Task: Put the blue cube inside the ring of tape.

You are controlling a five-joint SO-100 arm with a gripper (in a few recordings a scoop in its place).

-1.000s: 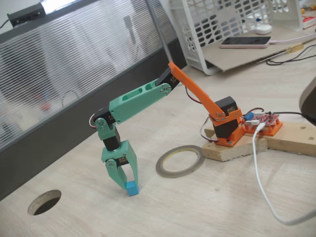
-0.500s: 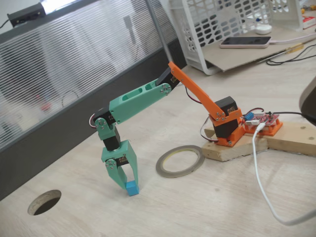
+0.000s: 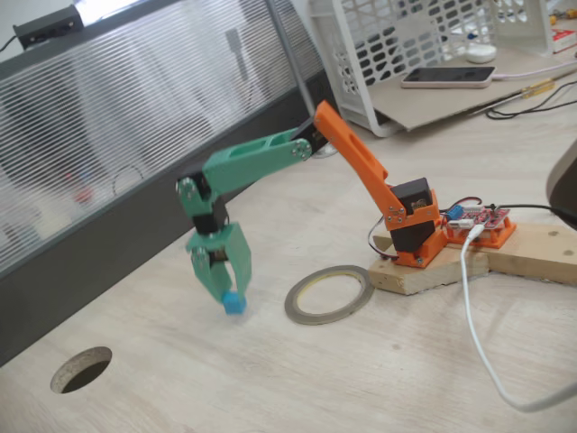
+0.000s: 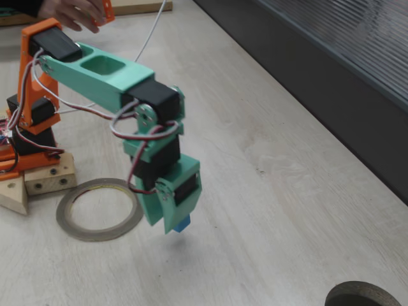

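The tiny sky-blue cube [image 3: 234, 302] hangs clear of the table, pinched between the green fingertips of my gripper [image 3: 233, 300], which is shut on it. From the other side the blue cube [image 4: 183, 224] peeks out below the gripper [image 4: 177, 224]. The ring of tape [image 3: 329, 293] lies flat on the wooden table, to the right of the gripper in one fixed view. In the other fixed view the ring of tape [image 4: 99, 208] lies to the gripper's left, next to the arm's wooden base block. The cube is beside the ring, outside it.
A dark round hole [image 3: 81, 369] with a pale rim is cut in the table at lower left. The orange arm base [image 3: 415, 230] sits on wooden blocks with a red circuit board [image 3: 478, 221] and a white cable [image 3: 478, 334]. A person's hand [image 4: 73, 13] shows at top left.
The arm has lifted: the gripper, with the blue cube held in it, rose off the table and shifted slightly toward the ring. The ring has not moved.
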